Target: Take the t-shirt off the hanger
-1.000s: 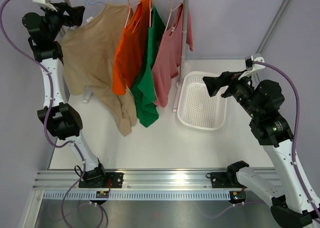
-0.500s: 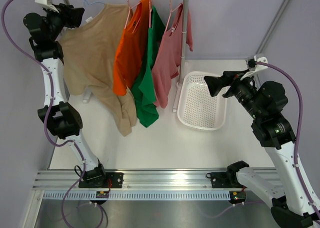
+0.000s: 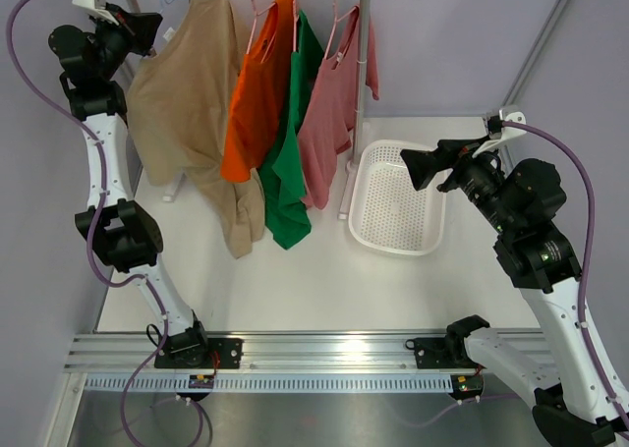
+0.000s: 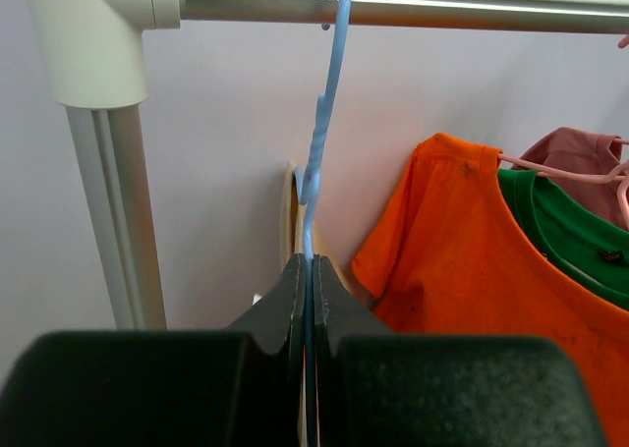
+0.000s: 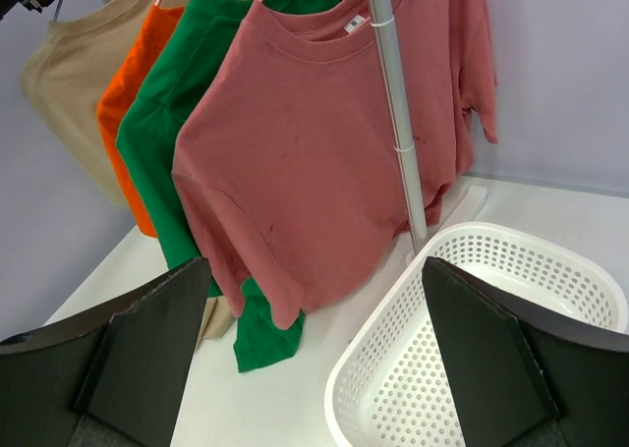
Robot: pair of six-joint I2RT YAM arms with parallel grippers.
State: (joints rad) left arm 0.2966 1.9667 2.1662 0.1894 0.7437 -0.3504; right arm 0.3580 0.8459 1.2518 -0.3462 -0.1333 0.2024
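Note:
A tan t-shirt (image 3: 187,103) hangs on a light blue hanger (image 4: 316,152) at the left end of the rail (image 4: 393,0). My left gripper (image 3: 147,23) is up at that end, shut on the blue hanger; in the left wrist view its jaws (image 4: 311,262) pinch the hanger's thin stem just below the hook. Only a sliver of the tan t-shirt (image 4: 288,211) shows behind the stem there. My right gripper (image 3: 418,167) hovers open over the basket, well away from the shirts, with nothing between its fingers (image 5: 147,339).
An orange shirt (image 3: 257,93), a green shirt (image 3: 290,162) and a pink shirt (image 3: 329,113) hang on pink hangers to the right of the tan one. The rack's upright post (image 5: 393,103) stands beside a white perforated basket (image 3: 393,243) on the table.
My left gripper has closed on the blue hanger. The tan t-shirt, earlier spread out toward the left, has swung and now hangs narrower and straighter. The right arm has barely moved.

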